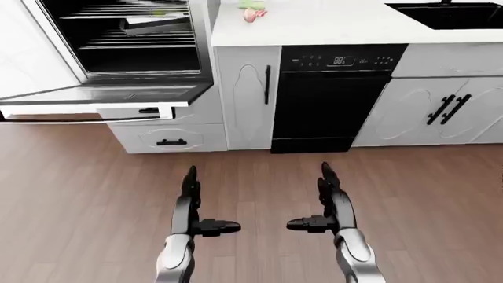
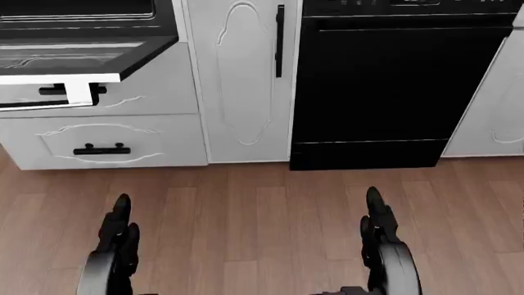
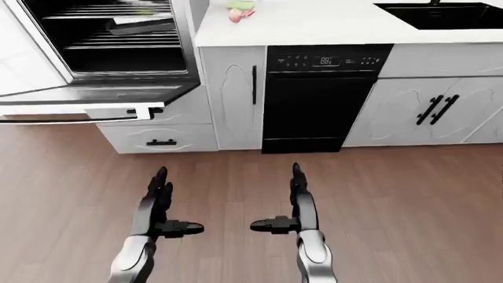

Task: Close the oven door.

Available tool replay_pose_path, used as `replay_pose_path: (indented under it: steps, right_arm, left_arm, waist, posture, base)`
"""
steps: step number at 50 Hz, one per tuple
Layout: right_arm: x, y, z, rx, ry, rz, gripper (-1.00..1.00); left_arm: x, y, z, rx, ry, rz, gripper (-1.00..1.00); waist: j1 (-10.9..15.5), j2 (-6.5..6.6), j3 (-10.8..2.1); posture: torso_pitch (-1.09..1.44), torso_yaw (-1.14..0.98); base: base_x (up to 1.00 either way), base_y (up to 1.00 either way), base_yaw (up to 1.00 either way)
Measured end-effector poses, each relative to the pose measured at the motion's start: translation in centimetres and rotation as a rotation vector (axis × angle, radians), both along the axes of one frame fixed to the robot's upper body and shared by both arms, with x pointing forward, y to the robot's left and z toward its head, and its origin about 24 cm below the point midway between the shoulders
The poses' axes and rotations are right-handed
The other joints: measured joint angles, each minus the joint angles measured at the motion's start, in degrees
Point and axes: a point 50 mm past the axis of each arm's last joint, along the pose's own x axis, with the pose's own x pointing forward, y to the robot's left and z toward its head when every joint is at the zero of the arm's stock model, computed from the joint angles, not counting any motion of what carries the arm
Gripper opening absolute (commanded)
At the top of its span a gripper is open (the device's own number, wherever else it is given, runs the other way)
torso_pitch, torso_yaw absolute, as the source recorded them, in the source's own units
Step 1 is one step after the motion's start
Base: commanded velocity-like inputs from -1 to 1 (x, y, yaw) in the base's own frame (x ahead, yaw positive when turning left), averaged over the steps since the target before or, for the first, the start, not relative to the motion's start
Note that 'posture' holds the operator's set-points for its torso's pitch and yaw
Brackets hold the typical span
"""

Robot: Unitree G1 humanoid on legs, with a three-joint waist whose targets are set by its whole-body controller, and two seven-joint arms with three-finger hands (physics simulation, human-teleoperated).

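Observation:
The oven (image 1: 130,35) is at the upper left of the left-eye view, its cavity open and wire racks showing. Its door (image 1: 94,97) hangs down flat, sticking out toward me, with a white handle bar (image 1: 86,112) along its near edge. The door's corner also shows in the head view (image 2: 78,58). My left hand (image 1: 191,197) and right hand (image 1: 328,197) are held low over the wooden floor, fingers straight and open, thumbs pointing inward. Both are empty and well short of the door.
A black dishwasher (image 1: 334,97) stands right of a narrow white cabinet (image 1: 247,94). White drawers (image 1: 169,138) sit under the oven. A white counter (image 1: 314,23) carries a small pink and green item (image 1: 252,12), with a black sink (image 1: 452,15) at top right. Double cabinet doors (image 1: 444,109) are at right.

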Motion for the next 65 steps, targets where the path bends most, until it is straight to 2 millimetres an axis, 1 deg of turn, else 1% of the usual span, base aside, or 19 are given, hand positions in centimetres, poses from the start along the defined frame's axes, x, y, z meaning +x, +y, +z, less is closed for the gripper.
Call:
replay_pose_path:
  steps: [1, 3, 5, 7, 11, 16, 19, 23, 26, 30, 33, 36, 39, 42, 45, 51, 57, 60, 65]
  right_arm:
    - [0.1, 0.0, 0.4, 0.000, -0.018, 0.000, 1.00]
    - [0.7, -0.1, 2.1, 0.001, -0.103, -0.003, 1.00]
    - [0.8, 0.0, 2.4, 0.007, -0.130, -0.001, 1.00]
    - [0.8, -0.2, 1.9, 0.010, -0.105, -0.009, 1.00]
    - [0.6, -1.4, 1.3, 0.008, -0.072, -0.044, 1.00]
    - [0.8, -3.3, 1.5, -0.051, -0.106, -0.079, 1.00]
    - [0.4, -4.8, 1.0, -0.102, -0.113, -0.117, 1.00]
    - [0.0, -6.3, -0.5, -0.075, -0.111, -0.137, 1.00]
    - [-1.0, -7.3, -2.4, -0.041, -0.058, -0.125, 1.00]
    - [-2.0, -7.8, -5.6, -0.025, 0.026, -0.107, 1.00]
    - [-3.4, -9.1, -7.8, -0.009, 0.094, -0.146, 1.00]
    - [-4.7, -10.3, -8.9, -0.008, 0.131, -0.189, 1.00]
    - [-5.7, -10.8, -9.5, -0.017, 0.141, -0.207, 1.00]
    - [-6.7, -10.9, -9.8, -0.027, 0.146, -0.213, 1.00]
    - [-7.7, -11.0, -10.2, -0.030, 0.163, -0.222, 1.00]
    - [-9.4, -10.3, -11.2, -0.038, 0.220, -0.221, 1.00]
    - [-10.3, -10.5, -11.6, -0.052, 0.248, -0.237, 1.00]
    - [-10.4, -10.1, -11.8, -0.046, 0.257, -0.224, 1.00]
    - [-10.5, -9.7, -12.0, -0.045, 0.268, -0.203, 1.00]
  left_arm:
    - [0.1, 0.1, 0.4, 0.003, -0.019, -0.001, 1.00]
    - [0.7, 0.1, 2.0, 0.000, -0.104, -0.003, 1.00]
    - [0.8, 0.1, 2.4, -0.015, -0.136, 0.001, 1.00]
    - [0.3, 0.2, 1.9, -0.016, -0.119, -0.003, 1.00]
    - [0.1, 1.1, 1.6, 0.025, -0.100, -0.001, 1.00]
    - [0.2, 4.4, 1.8, -0.005, -0.110, 0.085, 1.00]
    - [-0.5, 6.2, 1.1, 0.018, -0.120, 0.117, 1.00]
    - [-1.7, 7.8, -1.4, 0.018, -0.067, 0.143, 1.00]
    - [-2.9, 8.5, -4.6, 0.019, 0.005, 0.134, 1.00]
    - [-5.5, 8.9, -9.2, -0.018, 0.143, 0.149, 1.00]
    - [-7.3, 9.3, -10.7, -0.060, 0.190, 0.170, 1.00]
    - [-8.5, 9.8, -11.0, -0.044, 0.187, 0.186, 1.00]
    - [-9.2, 10.1, -11.0, -0.018, 0.173, 0.204, 1.00]
    - [-10.5, 10.4, -11.3, -0.016, 0.185, 0.232, 1.00]
    - [-11.9, 10.3, -11.8, -0.001, 0.229, 0.245, 1.00]
    - [-13.7, 9.2, -13.0, -0.019, 0.314, 0.234, 1.00]
    - [-14.6, 9.6, -13.1, 0.005, 0.331, 0.261, 1.00]
    - [-14.7, 9.9, -13.1, 0.017, 0.339, 0.277, 1.00]
    - [-14.5, 9.8, -13.0, 0.018, 0.333, 0.275, 1.00]
  waist:
    - [-0.07, -0.22, -0.58]
    - [0.33, -0.18, -3.42]
    - [0.41, -0.55, -2.36]
    - [0.42, -0.52, -3.09]
    - [0.41, -0.31, -3.01]
    - [0.39, -0.16, -3.61]
    - [0.44, -0.05, -3.98]
    - [0.38, 0.01, -3.99]
    - [0.43, -0.01, -3.87]
    - [0.20, -0.27, -3.32]
    - [0.26, -0.40, -2.90]
    - [0.09, -0.37, -2.73]
    - [-0.13, -0.31, -2.91]
    - [-0.31, -0.18, -3.11]
    - [-0.26, -0.13, -2.91]
    - [-0.15, -0.17, -2.37]
    - [-0.19, 1.32, -2.34]
    - [0.12, 0.74, -2.21]
    - [-0.29, -1.08, -1.97]
  posture:
    - [0.00, 0.00]
    - [0.00, 0.00]
    - [0.00, 0.00]
    - [0.00, 0.00]
    - [0.00, 0.00]
    - [0.00, 0.00]
    - [0.00, 0.00]
    - [0.00, 0.00]
    - [0.00, 0.00]
    - [0.00, 0.00]
    - [0.00, 0.00]
    - [0.00, 0.00]
    - [0.00, 0.00]
    - [0.00, 0.00]
    - [0.00, 0.00]
    - [0.00, 0.00]
    - [0.00, 0.00]
    - [0.00, 0.00]
    - [0.00, 0.00]
  base:
    - [0.00, 0.00, 0.00]
    - [0.00, 0.00, 0.00]
    - [0.00, 0.00, 0.00]
    - [0.00, 0.00, 0.00]
    - [0.00, 0.00, 0.00]
    - [0.00, 0.00, 0.00]
    - [0.00, 0.00, 0.00]
    - [0.00, 0.00, 0.00]
    - [0.00, 0.00, 0.00]
    - [0.00, 0.00, 0.00]
    - [0.00, 0.00, 0.00]
    - [0.00, 0.00, 0.00]
    - [0.00, 0.00, 0.00]
    - [0.00, 0.00, 0.00]
    - [0.00, 0.00, 0.00]
    - [0.00, 0.04, 0.00]
    - [0.00, 0.13, 0.00]
    - [0.00, 0.21, 0.00]
    - [0.00, 0.21, 0.00]
